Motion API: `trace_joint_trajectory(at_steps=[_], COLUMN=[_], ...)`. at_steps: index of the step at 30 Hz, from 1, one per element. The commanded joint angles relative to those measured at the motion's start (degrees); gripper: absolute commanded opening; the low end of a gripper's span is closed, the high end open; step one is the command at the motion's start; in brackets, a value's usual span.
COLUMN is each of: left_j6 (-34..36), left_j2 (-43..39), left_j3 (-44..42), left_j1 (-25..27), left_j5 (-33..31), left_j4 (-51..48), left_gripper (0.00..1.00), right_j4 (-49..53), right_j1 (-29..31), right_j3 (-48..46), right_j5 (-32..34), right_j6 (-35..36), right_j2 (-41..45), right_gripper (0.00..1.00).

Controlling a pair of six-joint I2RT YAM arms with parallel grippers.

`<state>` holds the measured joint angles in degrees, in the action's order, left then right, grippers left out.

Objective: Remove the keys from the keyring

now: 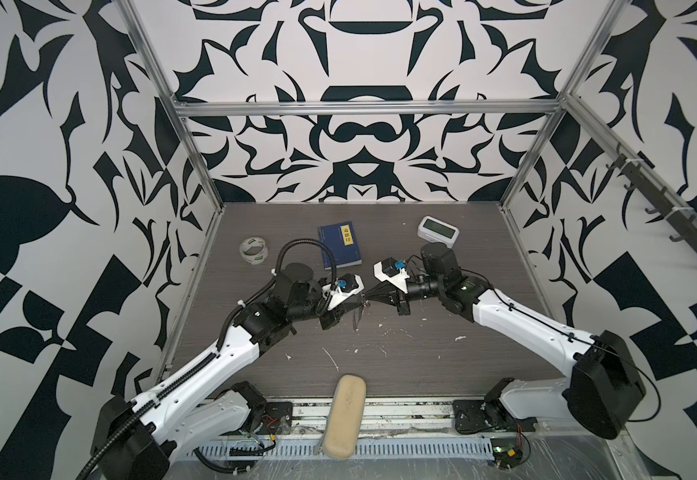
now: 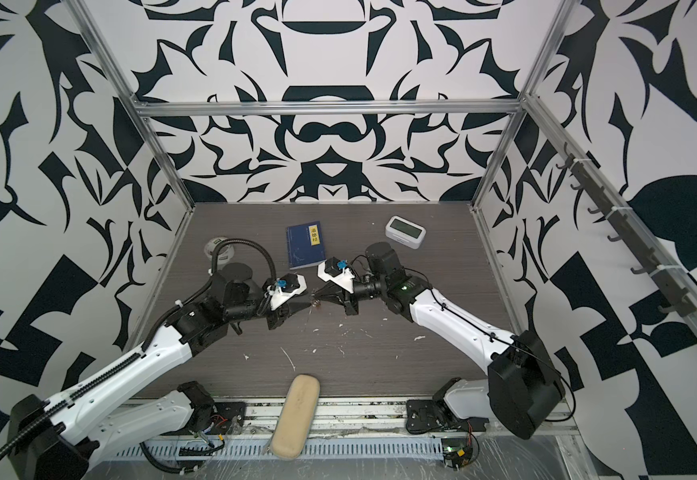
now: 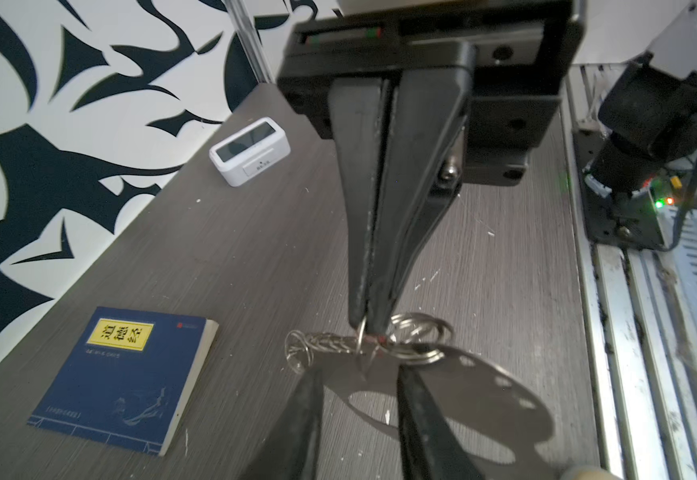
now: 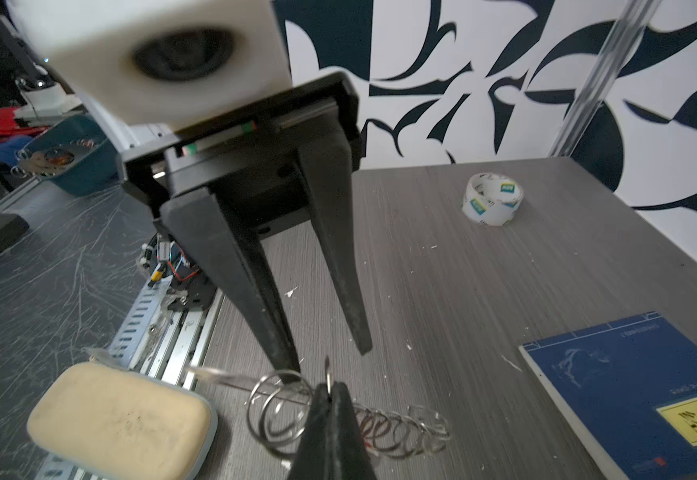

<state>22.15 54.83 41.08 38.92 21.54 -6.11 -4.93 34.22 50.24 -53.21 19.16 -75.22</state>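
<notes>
Top views, jaws: the left gripper (image 1: 358, 296) and right gripper (image 1: 370, 295) meet tip to tip above the middle of the dark wood-grain counter (image 1: 421, 357). They are too small here to tell whether they are open or closed.
Top views, keyring: a silvery chain of wire rings with a flat grey strap, the keyring (image 1: 364, 301), hangs between the two tips. Its strap dangles toward the counter.
Top views, bystanders: a blue paperback book (image 1: 339, 246), a white digital clock (image 1: 438, 228), a clear tape roll (image 1: 252, 249) and a beige oblong case (image 1: 346, 419) all lie well apart from the work.
Left wrist, right jaws: pressed together and clamped on one thin ring of the keyring (image 3: 330, 345).
Left wrist, left jaws: the left gripper (image 3: 359, 374) has its jaws apart on either side of the bunch, gripping nothing.
Left wrist, keys: thin silvery slivers with a fleck of red, the keys (image 3: 380, 341), sit right at the clamp. They seem threaded on, though the tangle is too fine to be sure.
Right wrist, contact: one tip of the left gripper (image 4: 328, 359) touches a large ring, and the right gripper (image 4: 330, 388) pinches a ring just beside it.
Risk, slip: one thin wire carries the whole bunch, so it could swivel or slide out and drop.
Risk, wrong grab: the rings overlap closely, so closing the left jaws may catch several at once or pull on the chain without freeing a key.
Risk, collision: the tips nearly touch, so a small misaim could knock them together.
</notes>
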Motion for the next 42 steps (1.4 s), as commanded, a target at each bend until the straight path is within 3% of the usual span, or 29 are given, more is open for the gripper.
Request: trace_joint_trajectory(at_steps=[1, 11, 19, 28, 37, 42], left_j6=[-6.63, -19.41, -22.17, -28.17, -28.83, -28.3], left_j2=[-4.26, -6.99, -0.89, 2.65, 2.21, 2.37], left_j3=[-3.34, -7.51, -4.49, -4.99, -5.46, -5.75], left_j1=[-2.9, -10.33, -10.88, -10.73, -9.47, -9.46], left_j5=[3.72, 10.78, 15.84, 18.01, 17.58, 16.6], left_j4=[11.92, 26.42, 31.98, 42.15, 41.87, 41.96], left_gripper=[0.37, 0.35, 0.34, 0.31, 0.31, 0.25], right_j4=[-12.35, -40.43, -51.8, -71.43, -76.54, -76.55], right_j1=[-0.81, -0.96, -0.99, -0.99, -0.92, -0.93], right_j3=[-0.81, -6.58, -7.06, -7.89, -6.16, -5.12], right_j5=[-2.96, -2.64, -1.13, -0.05, -0.52, -1.42], right_j6=[-6.63, -23.04, -28.65, -40.89, -45.43, -46.96], right_j2=[2.5, 1.07, -0.7, -7.49, -11.73, -12.54], right_gripper=[0.0, 0.0, 0.0, 0.0, 0.0, 0.0])
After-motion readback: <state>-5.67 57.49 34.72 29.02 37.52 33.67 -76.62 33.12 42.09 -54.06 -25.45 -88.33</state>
